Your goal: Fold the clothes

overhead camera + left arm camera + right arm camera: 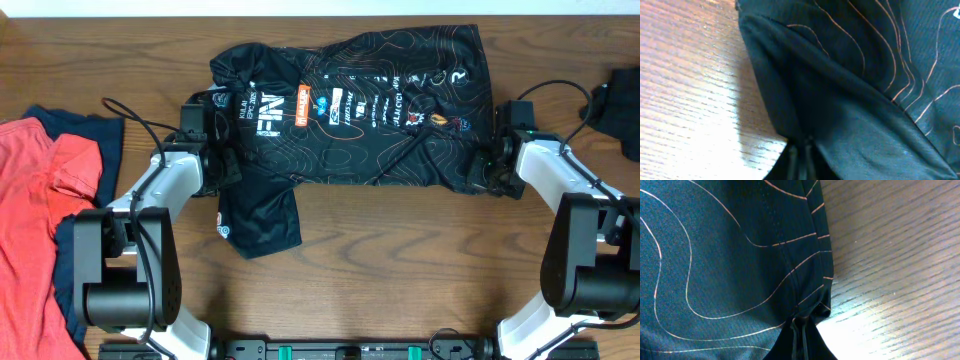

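A brown wooden worktop (400,260) with fine straight grain fills the scene. Bright light glares off the wood just beside each pair of jaws; a thin pale strip (590,4) borders its far edge.

White "FIN" on black jersey (385,150), other logos illegible

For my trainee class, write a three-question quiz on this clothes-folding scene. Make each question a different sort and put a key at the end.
1. True or false: the black jersey is already folded into a neat small square.
2. What is the right pincer shut on? A) the jersey's edge B) a red garment C) nothing
3. Fill in: at the left of the table, the red top lies over a ____ garment.

Key: 1 false, it lies spread out. 2 A. 3 navy, the navy top.
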You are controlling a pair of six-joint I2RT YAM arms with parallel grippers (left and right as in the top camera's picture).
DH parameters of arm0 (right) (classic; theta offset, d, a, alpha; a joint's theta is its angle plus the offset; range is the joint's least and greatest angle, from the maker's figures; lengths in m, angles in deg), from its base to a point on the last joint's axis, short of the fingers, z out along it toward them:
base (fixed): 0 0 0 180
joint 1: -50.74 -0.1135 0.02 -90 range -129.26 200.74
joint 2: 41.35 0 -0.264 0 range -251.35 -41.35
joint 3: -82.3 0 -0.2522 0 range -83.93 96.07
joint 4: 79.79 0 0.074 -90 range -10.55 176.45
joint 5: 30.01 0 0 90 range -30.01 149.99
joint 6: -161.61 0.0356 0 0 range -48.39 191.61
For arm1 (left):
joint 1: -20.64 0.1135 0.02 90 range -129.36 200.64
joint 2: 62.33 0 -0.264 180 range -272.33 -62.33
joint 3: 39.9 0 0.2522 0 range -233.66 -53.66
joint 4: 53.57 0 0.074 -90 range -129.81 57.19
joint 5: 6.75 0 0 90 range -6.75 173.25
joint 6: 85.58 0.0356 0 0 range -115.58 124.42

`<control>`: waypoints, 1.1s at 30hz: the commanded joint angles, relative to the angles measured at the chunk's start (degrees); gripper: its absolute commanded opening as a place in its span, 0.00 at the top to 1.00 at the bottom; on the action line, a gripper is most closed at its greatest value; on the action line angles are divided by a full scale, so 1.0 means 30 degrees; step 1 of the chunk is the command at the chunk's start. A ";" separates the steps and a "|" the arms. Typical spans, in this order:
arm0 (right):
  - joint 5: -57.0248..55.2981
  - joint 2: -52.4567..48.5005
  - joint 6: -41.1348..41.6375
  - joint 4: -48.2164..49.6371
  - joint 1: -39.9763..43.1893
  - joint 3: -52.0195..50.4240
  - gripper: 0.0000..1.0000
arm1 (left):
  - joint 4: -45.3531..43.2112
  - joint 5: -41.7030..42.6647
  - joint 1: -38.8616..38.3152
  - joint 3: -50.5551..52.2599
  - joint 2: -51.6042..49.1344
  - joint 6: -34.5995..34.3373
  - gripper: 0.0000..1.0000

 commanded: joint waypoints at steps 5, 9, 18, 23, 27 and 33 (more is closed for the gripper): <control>-0.0073 -0.0168 -0.0015 -0.0197 -0.0066 -0.0095 0.99 | 0.0124 0.0058 0.0036 0.0073 -0.0364 -0.0233 0.94; -0.0495 0.0153 -0.0022 -0.0138 -0.0058 -0.0087 0.99 | 0.0656 0.0058 0.0029 0.0073 -0.0131 -0.0597 0.94; -0.0940 0.4269 0.0000 -0.0554 -0.0073 -0.0073 0.99 | 0.1647 0.0066 -0.0080 0.0066 0.4801 -0.0612 0.94; -0.0933 0.7067 0.0226 -0.0823 -0.0073 -0.0073 0.99 | 0.2463 0.0058 -0.0117 0.0066 0.9449 -0.0605 0.94; -0.0933 0.8648 0.0437 -0.1304 -0.0073 -0.0073 0.99 | 0.3687 0.0058 -0.0117 0.0066 1.2043 -0.0605 0.94; -0.1056 1.0112 0.0874 -0.2353 -0.0073 -0.0073 0.99 | 0.5967 0.0073 -0.0117 0.0066 1.4236 -0.0634 0.94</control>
